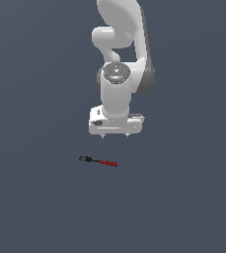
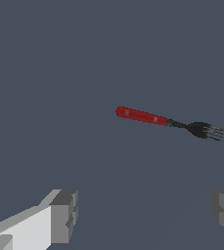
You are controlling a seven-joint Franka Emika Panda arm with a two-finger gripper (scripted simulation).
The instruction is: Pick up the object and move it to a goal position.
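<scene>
The object (image 1: 98,161) is a tiny slim tool with a red handle and a black pronged tip, like a fork. It lies flat on the dark grey floor, red end toward the exterior view's right. In the wrist view the object (image 2: 167,121) shows clearly, beyond the fingers. My gripper (image 1: 114,135) hangs above the floor, behind and slightly toward the exterior view's right of the object, not touching it. It is open and empty, its two fingers (image 2: 64,215) wide apart in the wrist view.
The white arm (image 1: 122,54) rises behind the gripper. The dark grey floor (image 1: 35,197) spreads evenly all around, with nothing else on it.
</scene>
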